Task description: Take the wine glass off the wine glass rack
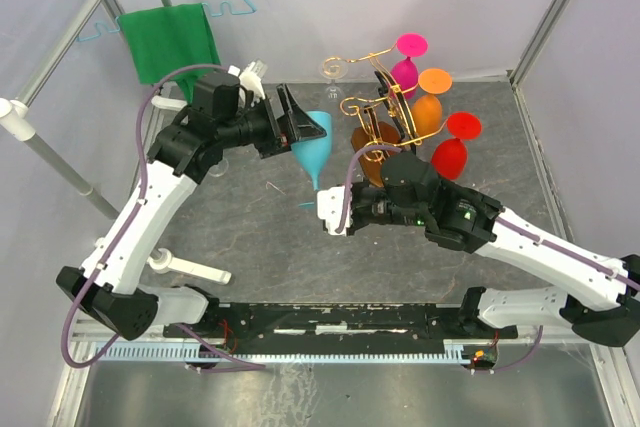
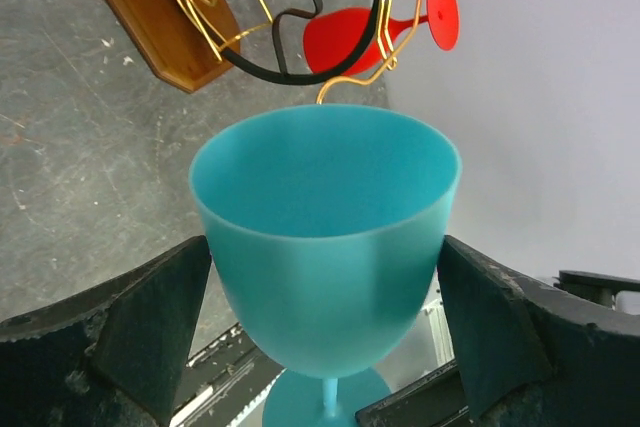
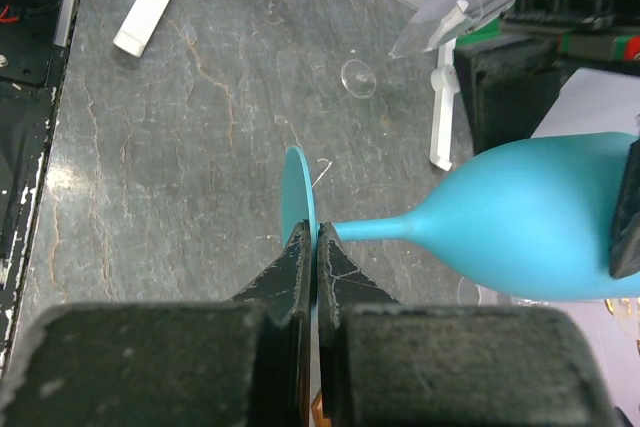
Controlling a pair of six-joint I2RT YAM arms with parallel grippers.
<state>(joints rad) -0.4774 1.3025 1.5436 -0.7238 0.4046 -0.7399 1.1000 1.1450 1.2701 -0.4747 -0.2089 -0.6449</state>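
While the left gripper (image 2: 325,282) brackets the bowl of the turquoise wine glass (image 1: 317,147), its fingers (image 2: 150,327) spread wide and, as far as its wrist view shows, not yet closed on the bowl's two flanks, the job looks less like a lift than a handover that must end cleanly. The glass hangs in the air above the table (image 1: 250,237), tipped well over, with its bowl toward the left arm and its stem (image 3: 370,231) running to the foot (image 3: 298,192), which stands on edge. That foot is nipped at its rim by the right gripper (image 3: 317,247), whose jaws are pressed almost together with only the thin disc between them. Only the foot is thus held so far, and I judge that once both ends are held one gripper should give way fully before the other travels, since pulling or twisting from both ends would strain the thin stem. The pinch on the foot is narrow and would likely let the glass swing, so a hold round the bowl seems the safer one to carry with. Farther right stands the wine glass rack (image 1: 372,105), its gold wire arms bearing pink, orange and red glasses. The turquoise glass is off it, just to its left and apart from the scrolled ends, and any move should lead away from them.
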